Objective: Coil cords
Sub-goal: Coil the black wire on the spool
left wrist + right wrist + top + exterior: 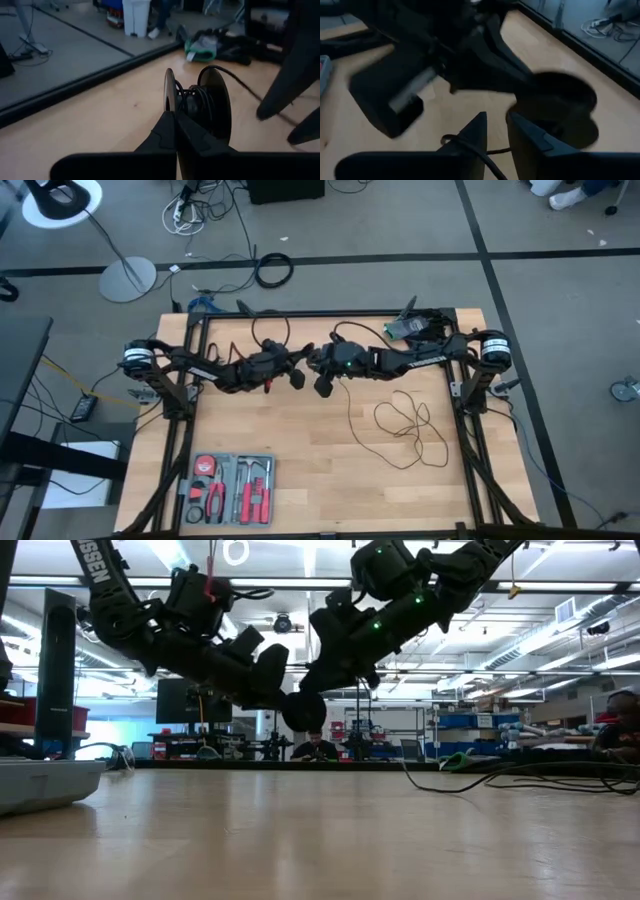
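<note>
Most of the cord (405,425) lay loose on the table (300,480); we saw few turns wound. The left gripper (175,117) clamped the puck (200,102); the right gripper (496,122) was part open around the cord near it.

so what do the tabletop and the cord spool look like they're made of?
Tabletop: looks like light wood with a smooth finish; plank lines and grain show. Spool in the left gripper: black discs, likely matte plastic, with wire wound between them.

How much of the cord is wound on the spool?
Only partly wound. A few turns sit on the spool held by the left gripper, while loose loops of the cord lie spread on the table.
</note>
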Robot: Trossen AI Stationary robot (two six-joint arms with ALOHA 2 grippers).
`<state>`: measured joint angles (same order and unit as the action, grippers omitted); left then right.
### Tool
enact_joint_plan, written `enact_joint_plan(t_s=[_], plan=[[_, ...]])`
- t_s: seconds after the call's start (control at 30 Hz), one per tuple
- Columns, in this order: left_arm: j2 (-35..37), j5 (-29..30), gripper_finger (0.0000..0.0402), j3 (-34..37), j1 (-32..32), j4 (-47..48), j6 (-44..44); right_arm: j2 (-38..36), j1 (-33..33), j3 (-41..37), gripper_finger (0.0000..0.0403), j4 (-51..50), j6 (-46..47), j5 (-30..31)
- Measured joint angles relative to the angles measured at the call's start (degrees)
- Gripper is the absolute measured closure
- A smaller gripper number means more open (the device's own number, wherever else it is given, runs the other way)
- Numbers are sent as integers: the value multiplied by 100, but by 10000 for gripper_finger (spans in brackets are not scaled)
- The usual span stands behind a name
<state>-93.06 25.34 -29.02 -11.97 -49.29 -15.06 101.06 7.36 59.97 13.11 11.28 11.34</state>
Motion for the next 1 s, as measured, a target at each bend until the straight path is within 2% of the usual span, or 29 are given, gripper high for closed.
enact_joint_plan(t_s=[0.27, 0.47, 0.73, 1.0], plan=[[0, 98, 401, 130, -2, -233, -20, 4, -178, -263, 325, 85, 212, 223], [0, 201, 401, 130, -2, -353, -18, 4, -315, -668, 325, 624, 421, 241], [0, 270, 401, 132, -2, -598, 11, 6, -591, -1335, 325, 1778, 379, 305], [0, 329, 401, 132, -3, -719, 110, 9, -781, -2211, 325, 3143, 805, 912]])
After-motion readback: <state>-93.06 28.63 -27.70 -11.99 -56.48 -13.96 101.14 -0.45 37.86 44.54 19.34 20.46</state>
